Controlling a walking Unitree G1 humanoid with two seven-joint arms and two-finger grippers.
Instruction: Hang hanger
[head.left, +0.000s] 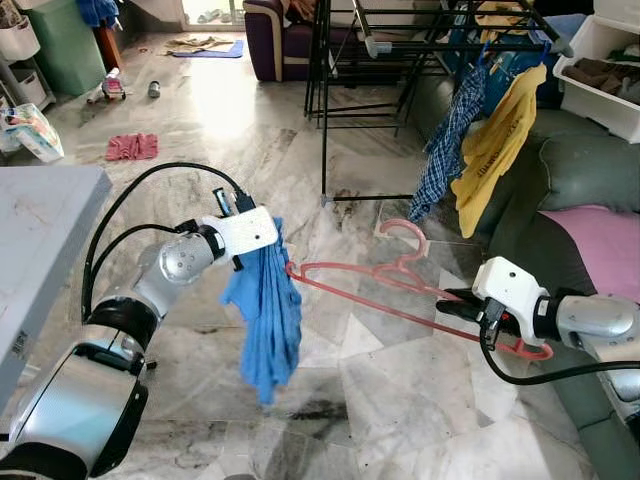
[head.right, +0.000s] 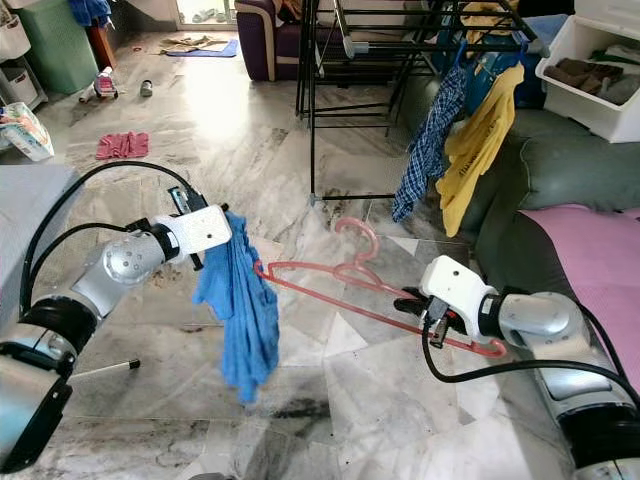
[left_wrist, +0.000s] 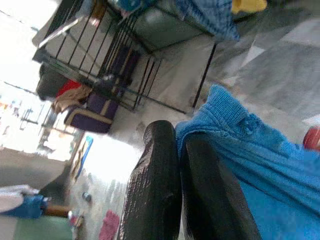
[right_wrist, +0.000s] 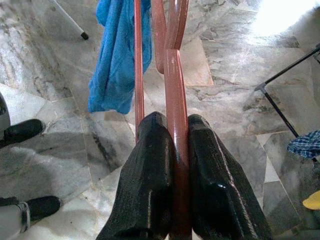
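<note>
A red plastic hanger (head.left: 390, 285) is held level above the marble floor, hook up. My right gripper (head.left: 452, 301) is shut on its right shoulder bar; in the right wrist view the fingers (right_wrist: 150, 185) clamp the red bar (right_wrist: 176, 150). A blue cloth (head.left: 265, 310) hangs from my left gripper, by the hanger's left end. My left gripper (head.left: 272, 240) is shut on the cloth's top edge; the left wrist view shows the fingers (left_wrist: 160, 190) pinching blue fabric (left_wrist: 250, 155). The black drying rack (head.left: 400, 60) stands beyond, with a plaid shirt (head.left: 445, 150) and a yellow garment (head.left: 495, 150) hanging from it.
A grey-green sofa (head.left: 580, 190) with a pink cushion (head.left: 600, 250) lies at the right. A white bin (head.left: 610, 70) sits above it. A grey table (head.left: 40, 240) stands at the left. A red rag (head.left: 132, 146), bags and small items lie on the floor farther back.
</note>
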